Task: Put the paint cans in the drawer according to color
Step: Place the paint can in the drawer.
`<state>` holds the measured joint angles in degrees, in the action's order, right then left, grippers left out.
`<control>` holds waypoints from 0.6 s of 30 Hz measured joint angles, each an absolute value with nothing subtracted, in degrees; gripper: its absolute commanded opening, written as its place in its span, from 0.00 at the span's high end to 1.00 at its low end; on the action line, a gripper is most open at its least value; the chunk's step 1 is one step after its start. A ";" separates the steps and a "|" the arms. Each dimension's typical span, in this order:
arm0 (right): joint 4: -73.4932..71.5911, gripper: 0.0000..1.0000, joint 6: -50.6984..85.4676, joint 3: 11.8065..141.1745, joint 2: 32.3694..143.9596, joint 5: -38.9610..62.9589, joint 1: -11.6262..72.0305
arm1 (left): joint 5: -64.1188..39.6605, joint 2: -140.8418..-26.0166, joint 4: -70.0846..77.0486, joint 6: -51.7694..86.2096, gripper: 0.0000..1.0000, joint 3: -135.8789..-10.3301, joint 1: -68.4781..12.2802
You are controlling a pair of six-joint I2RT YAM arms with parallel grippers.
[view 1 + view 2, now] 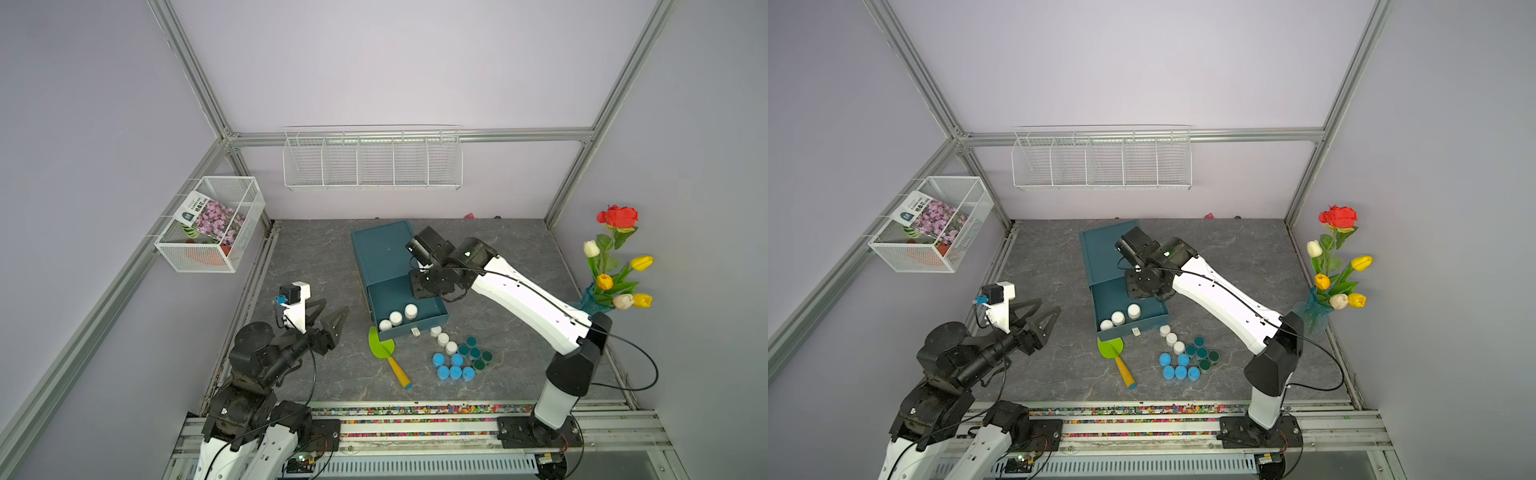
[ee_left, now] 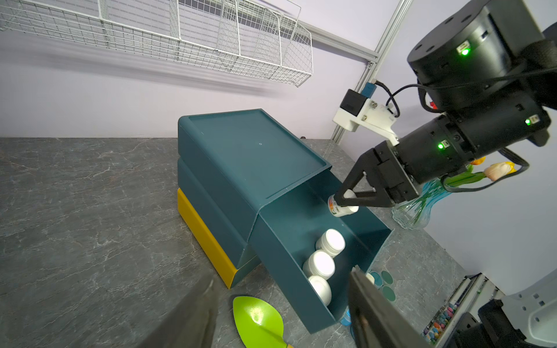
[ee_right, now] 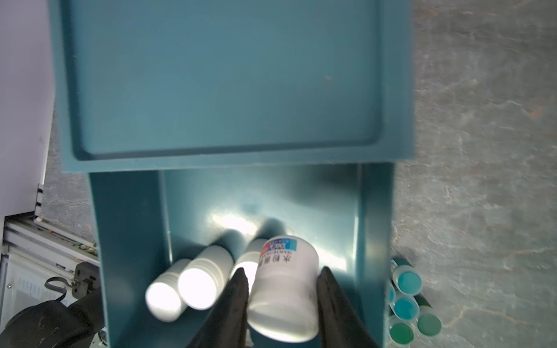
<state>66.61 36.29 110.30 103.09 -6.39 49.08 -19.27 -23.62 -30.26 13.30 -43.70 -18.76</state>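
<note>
The right claw [image 3: 283, 272] is clenched on a white paint jar [image 2: 341, 210], pinching it across its sides with the jar tilted rather than upright. It holds the jar inside the open drawer [image 1: 424, 323], toward the drawer's inner end where it slides out of the teal cabinet [image 1: 380, 249]; whether the jar touches the drawer floor cannot be told. The spot looks deliberate: three white jars [image 1: 395, 318] already sit in a row along the drawer's front corner, so this drawer seems to be the white one, and the free room is further in. Just outside the drawer's front, on the bench [image 1: 311, 257], three more white jars [image 1: 443, 338] wait in a line. The dark green jars [image 1: 474, 353] and the blue jars [image 1: 456, 372] are clustered a little farther from the drawer, grouped by colour but not yet put away. A green trowel [image 1: 381, 347] lies by the drawer's front corner and is probably no part of the job. The right arm reaches long from the front rail, forearm stretched toward the drawer and wrist bent steeply down so the claw points into it. The left claw [image 1: 334, 304] is released and empty, its arm folded low, well away from the drawer's side and facing it.
</note>
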 measured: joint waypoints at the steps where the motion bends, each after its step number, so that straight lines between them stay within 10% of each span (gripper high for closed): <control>1: 66.63 0.88 35.94 111.24 103.77 -6.37 49.25 | -19.27 -23.62 -30.26 13.32 0.29 -43.70 -18.76; 18: 68.20 0.88 32.05 114.30 109.97 -3.60 51.29 | -19.25 -23.46 -30.24 13.47 0.29 -43.70 -18.76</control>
